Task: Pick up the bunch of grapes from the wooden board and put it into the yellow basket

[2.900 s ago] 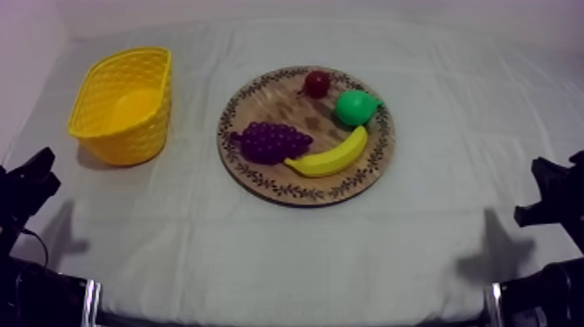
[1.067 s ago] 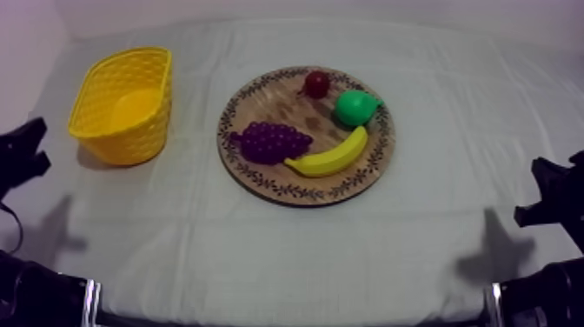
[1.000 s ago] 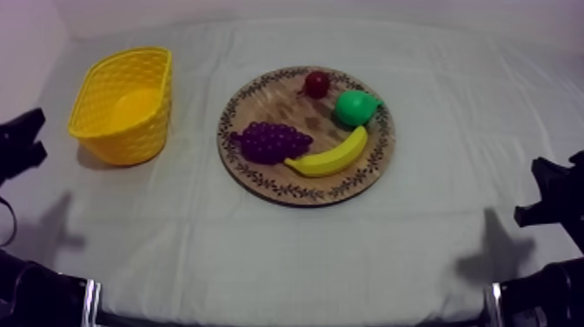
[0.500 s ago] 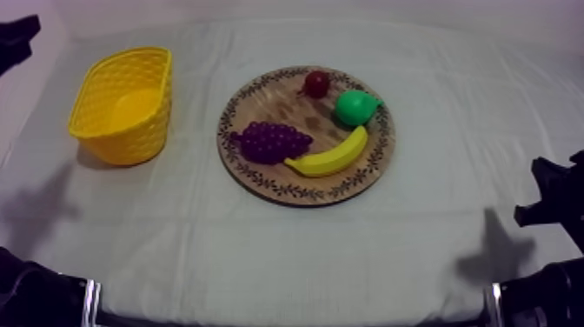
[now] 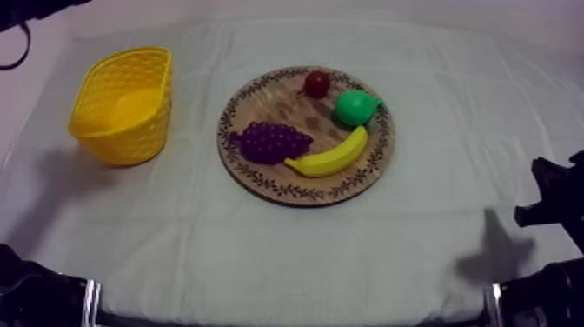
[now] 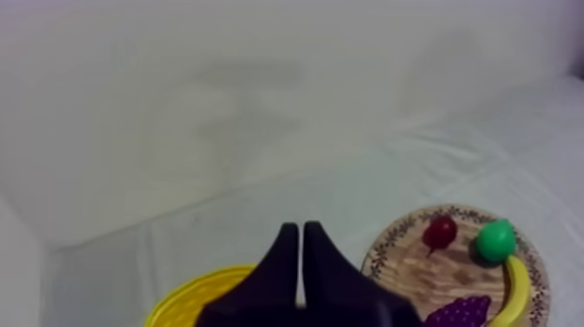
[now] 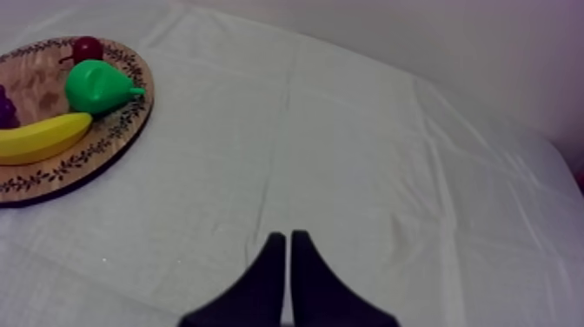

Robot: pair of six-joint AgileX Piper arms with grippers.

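Observation:
The purple bunch of grapes [image 5: 271, 141] lies on the left part of the round wooden board [image 5: 280, 106], next to the banana [image 5: 330, 156]. The yellow basket [image 5: 122, 104] stands to the left of the board with nothing in it. My left arm [image 5: 22, 10] shows at the upper left corner, beyond the basket. In the left wrist view my left gripper [image 6: 300, 233] is shut on nothing, high over the basket's rim [image 6: 187, 291], with the grapes [image 6: 461, 311] far off. My right gripper [image 7: 288, 243] is shut on nothing over bare cloth, low at the right edge [image 5: 552, 196].
A green pear [image 5: 356, 106] and a small red fruit [image 5: 316, 83] lie on the board's far side. Bare cloth stretches in front of the board and to its right.
My left arm has gone from the lower left edge up to the upper left corner, past the basket. The right arm and the fruit have not moved.

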